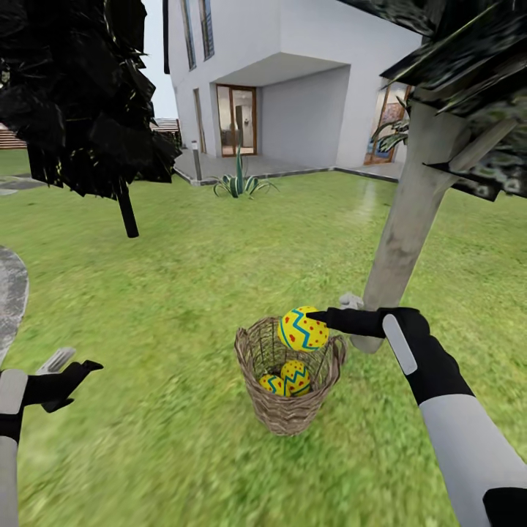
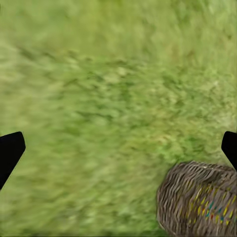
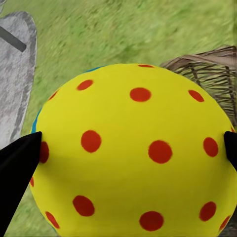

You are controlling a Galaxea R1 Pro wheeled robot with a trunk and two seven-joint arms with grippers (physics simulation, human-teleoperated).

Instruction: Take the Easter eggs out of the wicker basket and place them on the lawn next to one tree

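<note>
Right gripper (image 1: 322,319) jaws clamp one Easter egg (image 1: 302,329) above the wicker basket (image 1: 287,410) rim at lower centre, lifted clear for the tree (image 1: 406,234) beside it; left gripper (image 1: 69,373) jaws spread, idle

One dotted yellow egg (image 1: 303,329) above the wicker basket (image 1: 287,410), two eggs (image 1: 287,378) inside

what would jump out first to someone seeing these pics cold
The bright yellow egg with red dots, pinched in the right gripper just above the wicker basket, grabs the eye; it looms huge in the right wrist view. Two more eggs lie inside the basket on the lawn, close to the pale tree trunk. The left gripper hangs open and empty over grass at the left.
</note>
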